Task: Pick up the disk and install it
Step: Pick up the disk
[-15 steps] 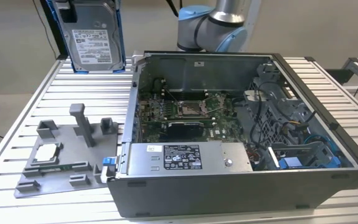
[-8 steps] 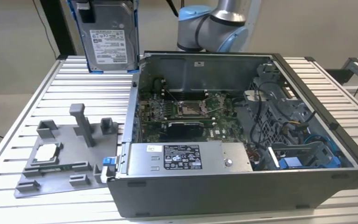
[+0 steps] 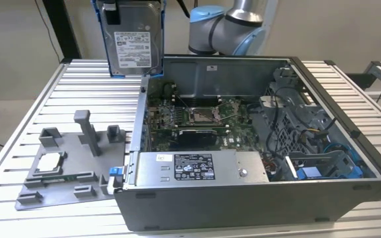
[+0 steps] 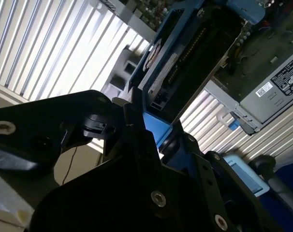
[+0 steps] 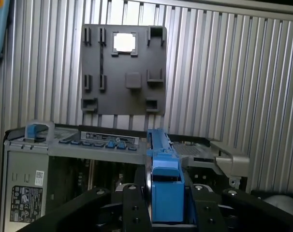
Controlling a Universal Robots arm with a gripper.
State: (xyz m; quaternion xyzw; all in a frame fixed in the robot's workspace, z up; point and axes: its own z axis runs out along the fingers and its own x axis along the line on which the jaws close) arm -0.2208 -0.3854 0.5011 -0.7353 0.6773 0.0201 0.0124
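The disk [image 3: 135,38], a silver-grey drive with a white label in a blue frame, hangs upright in the air above the open computer case's [image 3: 137,119] far corner on the exterior view's left. My gripper [image 5: 166,205] is shut on its upper end. One black finger [image 3: 112,14] lies against the drive's face at the top of the exterior view. In the first wrist view the blue frame [image 5: 165,181] stands edge-on between my dark fingers. In the second wrist view the disk [image 4: 185,58] points down toward the case.
Inside the case lie the motherboard [image 3: 197,116], a silver power supply box [image 3: 200,166] and blue drive bays [image 3: 323,171] at the exterior view's right. A grey fixture plate [image 3: 65,166] with posts and a small square chip [image 3: 49,162] sits on the slatted table [image 3: 78,89].
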